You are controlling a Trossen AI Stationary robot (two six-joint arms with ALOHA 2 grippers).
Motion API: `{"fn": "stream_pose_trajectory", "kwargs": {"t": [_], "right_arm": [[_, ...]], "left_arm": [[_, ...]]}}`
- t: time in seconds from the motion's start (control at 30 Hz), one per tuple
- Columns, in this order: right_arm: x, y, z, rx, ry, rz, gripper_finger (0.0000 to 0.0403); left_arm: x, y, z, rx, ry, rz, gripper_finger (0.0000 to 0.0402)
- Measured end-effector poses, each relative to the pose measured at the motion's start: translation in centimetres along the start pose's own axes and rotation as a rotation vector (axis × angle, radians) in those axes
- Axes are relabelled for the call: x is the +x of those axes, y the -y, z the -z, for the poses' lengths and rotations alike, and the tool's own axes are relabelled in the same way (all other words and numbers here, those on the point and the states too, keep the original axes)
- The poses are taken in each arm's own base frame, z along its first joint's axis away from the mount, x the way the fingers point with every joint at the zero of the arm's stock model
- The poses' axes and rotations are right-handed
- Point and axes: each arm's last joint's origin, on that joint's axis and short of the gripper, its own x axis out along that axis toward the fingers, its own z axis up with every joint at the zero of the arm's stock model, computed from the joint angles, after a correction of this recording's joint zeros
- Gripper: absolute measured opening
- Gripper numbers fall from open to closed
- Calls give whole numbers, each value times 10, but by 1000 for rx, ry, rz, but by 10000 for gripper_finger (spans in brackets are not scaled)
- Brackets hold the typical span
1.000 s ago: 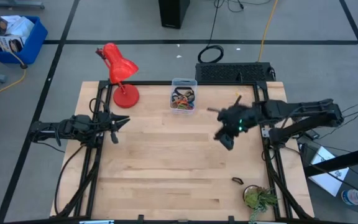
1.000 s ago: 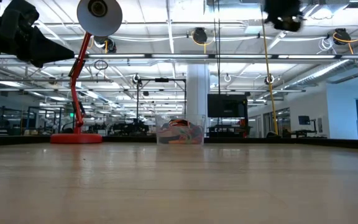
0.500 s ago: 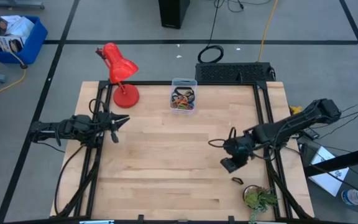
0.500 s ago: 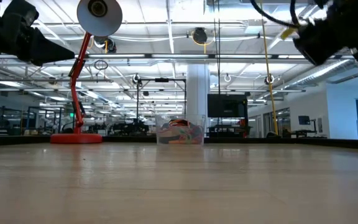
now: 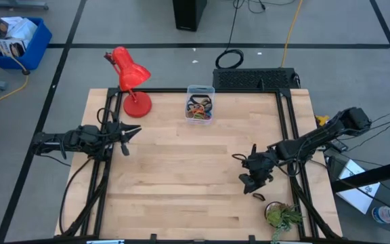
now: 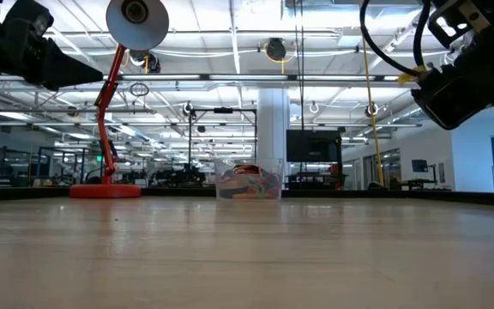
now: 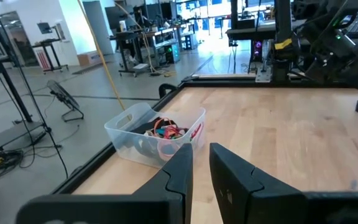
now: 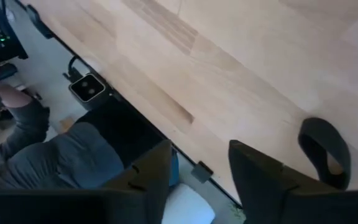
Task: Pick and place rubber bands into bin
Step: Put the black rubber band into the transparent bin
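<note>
The clear bin (image 5: 200,106) stands at the table's far edge with several coloured rubber bands (image 5: 199,108) in it; it also shows in the low view (image 6: 249,180) and the left wrist view (image 7: 154,134). One black rubber band (image 5: 258,197) lies flat on the table near the near right corner; it shows in the right wrist view (image 8: 325,149). My right gripper (image 5: 252,185) hovers open just left of and beyond that band, touching nothing. My left gripper (image 5: 128,135) waits open and empty over the table's left edge.
A red desk lamp (image 5: 131,81) stands at the far left corner. A small green plant-like thing (image 5: 281,215) lies at the near right corner beside the black band. A seated person (image 8: 42,143) shows beyond the table's near edge. Bare wood (image 5: 181,169) fills the middle.
My right gripper has swung from the table's right middle toward the near edge and come down, ending close to the black rubber band on the table. Nothing else has moved.
</note>
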Motion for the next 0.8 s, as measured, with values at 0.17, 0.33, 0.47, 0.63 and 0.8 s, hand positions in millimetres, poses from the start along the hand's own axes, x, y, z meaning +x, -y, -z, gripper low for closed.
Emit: {"fn": "stream_pose_trajectory", "kwargs": {"t": [0.17,0.33,0.47,0.63,0.8], "right_arm": [[0,-1,0,-47,-1,-12,197],[-2,-4,-3,-104,8,-41,213],[-7,-7,-10,-111,147,-65,214],[-15,-20,-2,-185,241,42,215],[-35,-38,25,-275,314,353,215]], "left_arm": [[0,0,0,-2,0,0,63],[0,0,0,-5,0,0,63],[0,0,0,-7,0,0,63],[0,0,0,-9,0,-8,63],[0,0,0,-4,-2,-16,63]]}}
